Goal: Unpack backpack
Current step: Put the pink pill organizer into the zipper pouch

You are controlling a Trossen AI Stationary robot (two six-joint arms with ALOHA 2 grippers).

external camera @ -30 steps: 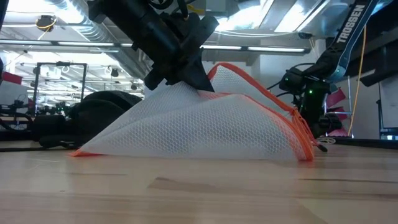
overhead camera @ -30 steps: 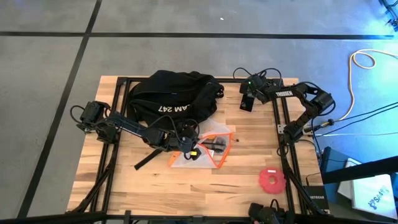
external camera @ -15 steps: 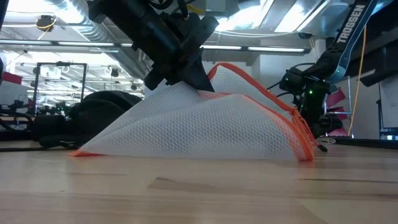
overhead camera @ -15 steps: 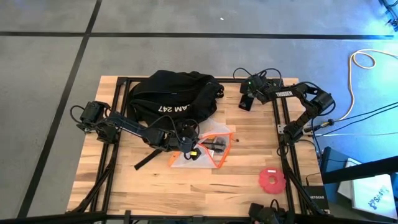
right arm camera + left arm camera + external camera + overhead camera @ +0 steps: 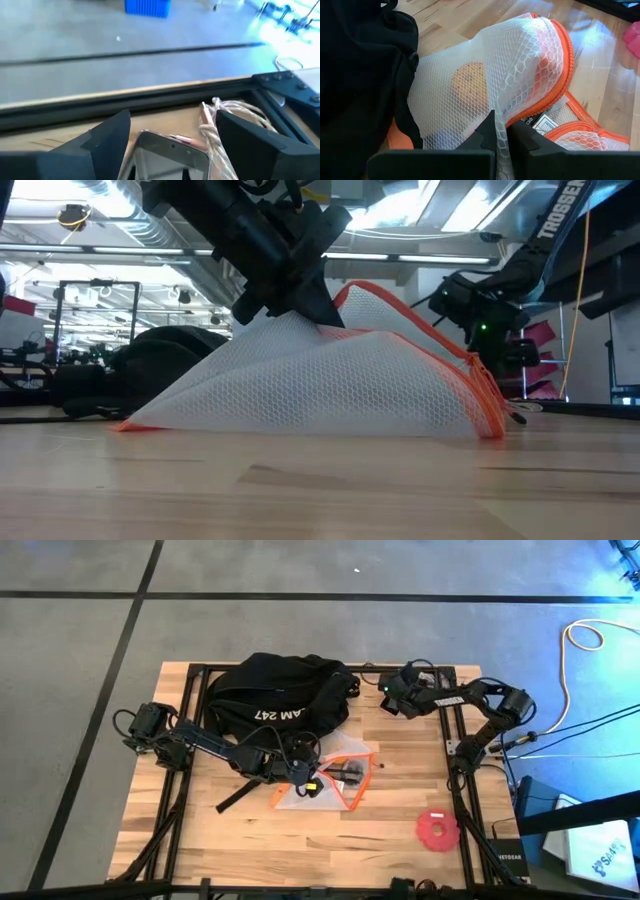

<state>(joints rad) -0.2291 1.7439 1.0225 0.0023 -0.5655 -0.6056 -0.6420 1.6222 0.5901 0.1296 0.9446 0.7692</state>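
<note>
1. Backpack: the black fabric bag lay slumped at the far edge of the wooden table, its white lettering facing up.
2. Just beside the backpack, on its near side, a white mesh pouch with orange trim rested on the table, part of it pulled up into a peak.
3. The left gripper sat at that pouch, near the backpack's front edge, its fingers pinched together on a fold of the white mesh.
4. Through the mesh, a round orange thing showed inside the pouch.
5. The right gripper hovered off to the backpack's right side, a little apart from it, with its fingers spread wide and holding nothing.
6. Between those spread fingers, a phone and a coiled pale cable lay on the table.
7. A pink disc lay well apart from the backpack, toward the table's near right corner.
</note>
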